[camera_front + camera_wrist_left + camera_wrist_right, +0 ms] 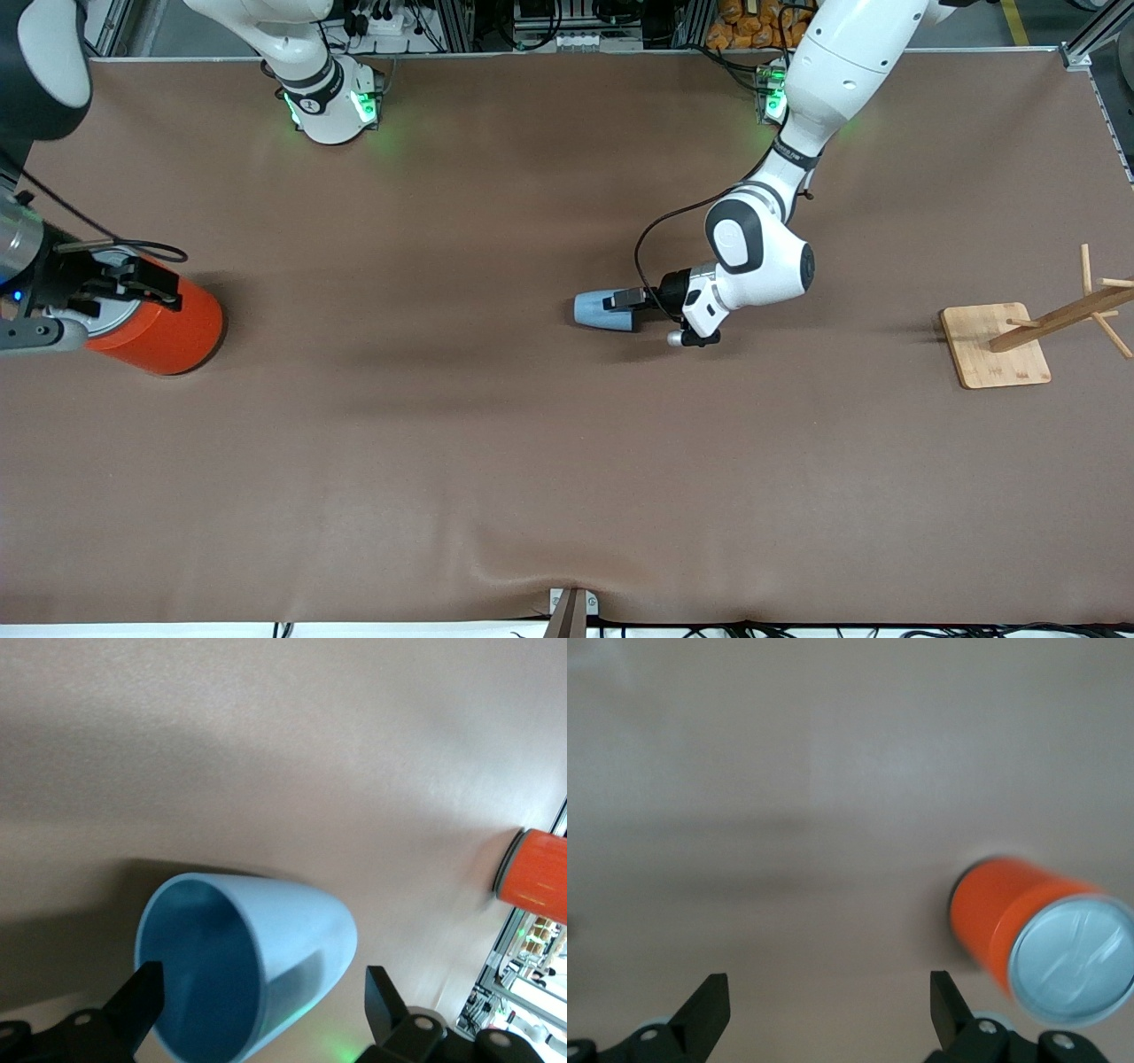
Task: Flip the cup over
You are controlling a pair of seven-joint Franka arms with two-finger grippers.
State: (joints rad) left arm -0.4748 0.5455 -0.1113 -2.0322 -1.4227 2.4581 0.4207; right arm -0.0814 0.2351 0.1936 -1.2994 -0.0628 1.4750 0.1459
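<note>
The light-blue cup (595, 311) lies on its side on the brown table, near the middle. Its dark-blue mouth faces my left gripper (623, 303), its base points toward the right arm's end. My left gripper is low over the table and open, with one finger on each side of the cup's mouth end. In the left wrist view the cup (297, 921) sits between the fingers (142, 997) of the open gripper (263, 997), and I see no grip on it. My right gripper (142, 282) hangs open and empty over the orange can (173, 332).
The orange can with its grey lid stands at the right arm's end of the table; it shows in the right wrist view (1001, 904) beside the open gripper (830, 1001) and in the left wrist view (536, 879). A wooden peg stand (992, 347) sits at the left arm's end.
</note>
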